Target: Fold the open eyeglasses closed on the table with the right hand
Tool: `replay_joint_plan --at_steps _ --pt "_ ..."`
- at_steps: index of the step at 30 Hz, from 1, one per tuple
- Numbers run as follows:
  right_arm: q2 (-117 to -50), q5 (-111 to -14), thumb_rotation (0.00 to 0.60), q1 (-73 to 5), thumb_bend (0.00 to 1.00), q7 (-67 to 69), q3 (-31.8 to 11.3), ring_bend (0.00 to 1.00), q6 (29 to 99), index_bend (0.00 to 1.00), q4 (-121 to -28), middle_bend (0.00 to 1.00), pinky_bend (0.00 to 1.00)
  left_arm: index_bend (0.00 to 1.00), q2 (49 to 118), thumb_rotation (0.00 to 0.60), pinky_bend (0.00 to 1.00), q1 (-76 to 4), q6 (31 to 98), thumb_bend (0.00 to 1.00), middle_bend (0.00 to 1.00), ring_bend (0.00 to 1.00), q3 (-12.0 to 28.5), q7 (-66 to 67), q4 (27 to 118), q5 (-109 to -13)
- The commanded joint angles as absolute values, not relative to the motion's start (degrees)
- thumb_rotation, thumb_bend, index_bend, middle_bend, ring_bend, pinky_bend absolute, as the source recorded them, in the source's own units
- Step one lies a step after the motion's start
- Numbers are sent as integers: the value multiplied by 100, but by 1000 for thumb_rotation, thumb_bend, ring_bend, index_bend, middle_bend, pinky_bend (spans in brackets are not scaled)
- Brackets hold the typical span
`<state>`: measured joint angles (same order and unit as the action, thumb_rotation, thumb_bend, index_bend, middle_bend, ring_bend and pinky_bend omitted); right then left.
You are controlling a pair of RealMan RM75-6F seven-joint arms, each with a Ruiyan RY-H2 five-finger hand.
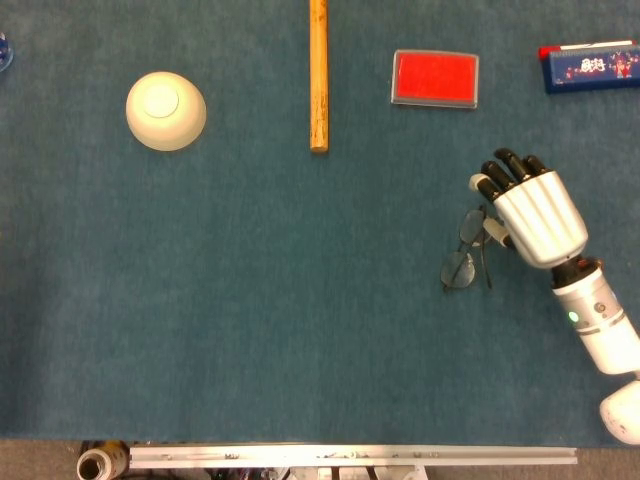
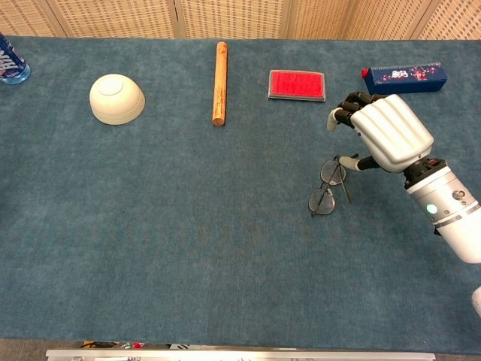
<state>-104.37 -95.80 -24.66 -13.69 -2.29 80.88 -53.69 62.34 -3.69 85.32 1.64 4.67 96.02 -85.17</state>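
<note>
The eyeglasses (image 1: 466, 251) lie on the blue cloth at right of centre in the head view, lenses stacked one above the other, a thin temple (image 2: 346, 186) running along their right side. Your right hand (image 1: 530, 208) sits just to their right, back up and fingers curled under; the thumb tip (image 2: 345, 160) looks close to or touching the frame, though I cannot tell if it pinches anything. The left hand is not in view.

Judging by looks, the glasses are light, thin wire, easily bent, and will likely skid on the cloth if shoved. Push on the temple near its hinge, gently, toward the lenses; stay off the glass. The temple's fold state is unclear.
</note>
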Motion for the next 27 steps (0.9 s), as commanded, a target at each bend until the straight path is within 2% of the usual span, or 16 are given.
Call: replay_joint_plan --at_steps 1,10,20,27 --pt "-10454 -9555 600 -2465 37 -1381 -223 280 8059 456 -5327 459 474 420 6235 600 319 -368 8534 444 338 146 163 466 9602 -8517" --pt "-10504 -9524 600 -2470 37 -1267 -200 280 8050 456 -5222 459 474 420 6243 600 319 -368 8539 444 338 146 167 482 9599 -8518" --pt "-10326 -9804 600 -2462 38 -1334 -105 280 8411 456 -5787 459 474 421 6242 600 319 -365 8546 445 339 146 159 484 9609 -8534" --pt "-10347 -9822 600 -2476 38 -1398 -81 280 8355 456 -5895 459 474 420 6230 600 319 -363 8546 444 339 146 166 469 9614 -8522"
